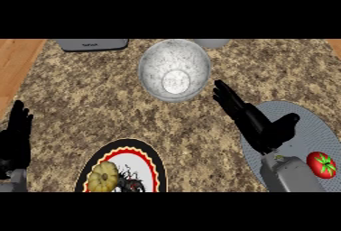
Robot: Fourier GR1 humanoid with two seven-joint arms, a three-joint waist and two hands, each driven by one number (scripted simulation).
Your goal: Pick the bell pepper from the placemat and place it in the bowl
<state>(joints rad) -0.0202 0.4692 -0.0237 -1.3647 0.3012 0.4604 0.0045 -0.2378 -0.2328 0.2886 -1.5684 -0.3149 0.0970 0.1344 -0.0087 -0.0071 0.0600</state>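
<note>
Speckled stone worktop (80,99), right hand (256,124) over the grey placemat (313,124), fingers released and holding nothing.
Bell pepper (321,164), glossy red with a green stem, lies on the placemat just beside the right wrist; best draw the hand back above it, then close round it before carrying to the bowl (174,70). Left hand (16,137) rests open at the left edge.

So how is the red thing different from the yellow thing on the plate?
The bell pepper is shiny red with a green stem, while the squash is pale yellow with ribbed sides. The bell pepper lies on the grey placemat at the right, beside the right hand; the squash sits on the patterned plate at the lower left. The squash looks a little bigger. Both are roundish vegetables, and no hand touches either.
</note>
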